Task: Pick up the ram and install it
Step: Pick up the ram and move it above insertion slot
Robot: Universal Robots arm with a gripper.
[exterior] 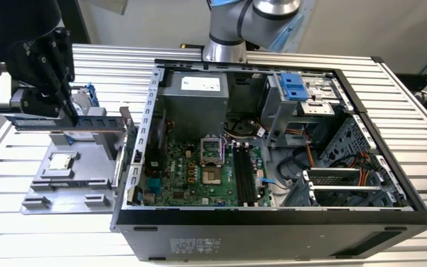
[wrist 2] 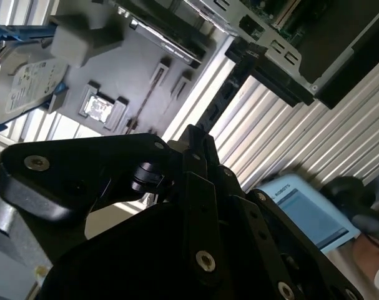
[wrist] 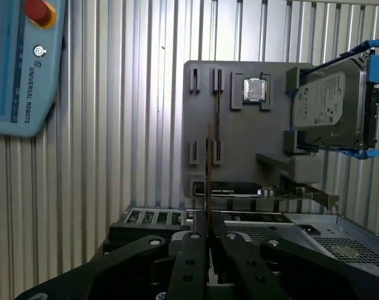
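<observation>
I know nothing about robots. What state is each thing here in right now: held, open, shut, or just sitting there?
Gripper: shut on the memory stick.
Memory stick: held, lifted off the grey holder.
Grey holder: flat on the table, beside the computer case.
Processor chip: seated in its pocket on the holder.
Hard drive: propped on the holder, in its blue bracket.
Computer case: lying down, open on top.

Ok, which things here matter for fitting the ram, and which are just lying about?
For the job:
ram, gripped edge-on in the claw
open computer case
motherboard inside it

Lying about:
hard drive in blue bracket
processor chip
grey holder tray
teach pendant
</observation>
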